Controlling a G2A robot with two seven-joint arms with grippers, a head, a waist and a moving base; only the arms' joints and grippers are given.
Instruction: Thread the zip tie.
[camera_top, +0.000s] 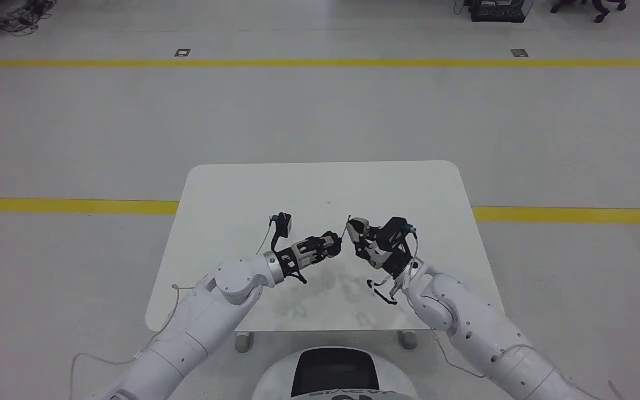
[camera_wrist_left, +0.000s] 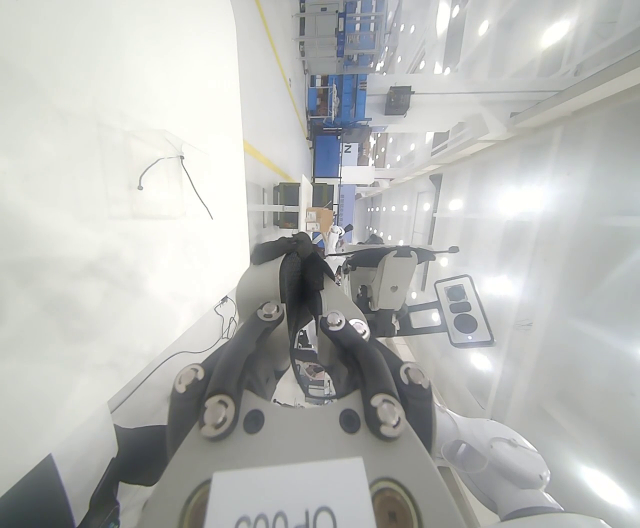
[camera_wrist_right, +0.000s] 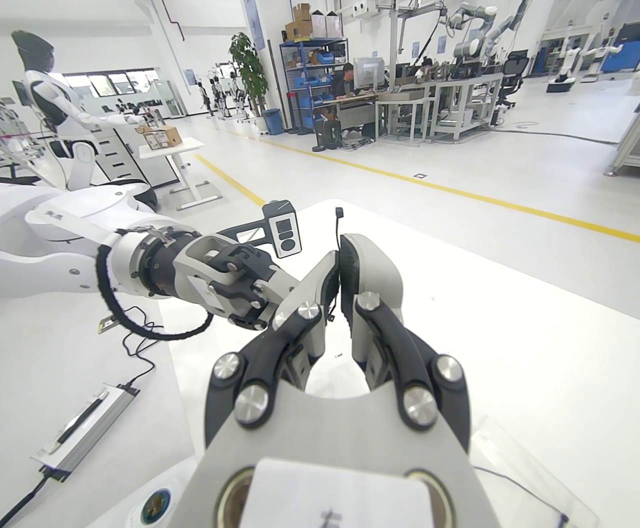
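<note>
right claw (camera_wrist_right: 341, 250) is pinching the zip tie (camera_wrist_right: 340, 222) upright over the table (camera_top: 300, 190) | left claw (camera_wrist_left: 302, 260) is sitting squeezed shut right beside, can't tell on what | head's poking up free, so threading's looking undone

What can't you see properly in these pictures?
1. Left wrist view: whether the left claw holds anything; its shut dark pads cover that.
2. Right wrist view: the left claw's tips, hidden behind the right claw.
3. Right wrist view: most of the zip tie, swallowed by the right claw's pads.
4. Top view: whether the zip tie is threaded, too small where both claws meet.
</note>
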